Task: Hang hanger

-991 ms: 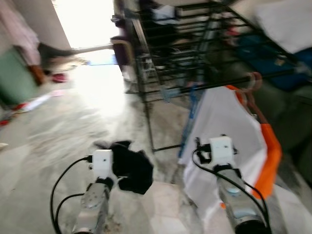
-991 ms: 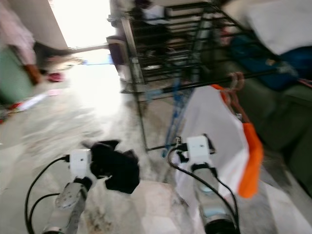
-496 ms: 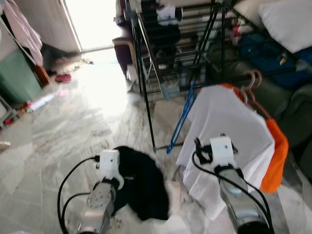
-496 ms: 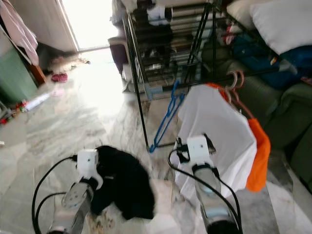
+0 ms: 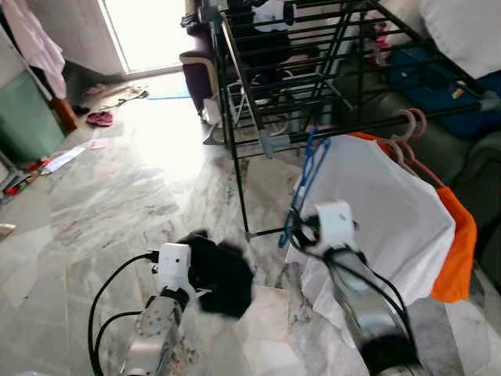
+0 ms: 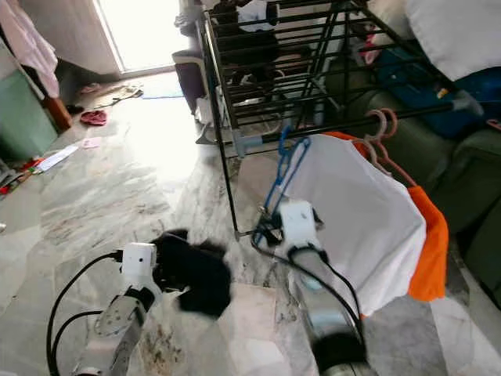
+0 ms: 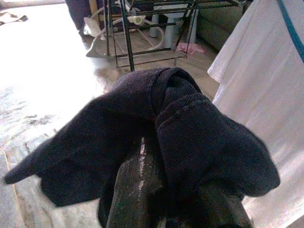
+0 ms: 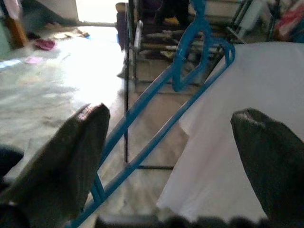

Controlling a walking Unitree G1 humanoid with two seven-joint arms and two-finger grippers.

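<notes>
A blue hanger hangs by its hook from the front rail of the black drying rack. My right gripper is just below and beside it, open. In the right wrist view the blue hanger runs across the wide gap ahead of the two fingers, and nothing grips it. My left gripper is low over the floor, shut on a dark garment that covers its fingers. A white shirt hangs to the right of the blue hanger.
An orange garment and pink hangers hang behind the white shirt. A sofa with a blue bag stands at the right. A purple chair is past the rack, and a green cabinet is at the left. Marble floor lies ahead.
My right arm has swung left and forward, closer to the blue hanger. The dark garment in my left gripper has swung and now sits bunched up. The camera has shifted.
</notes>
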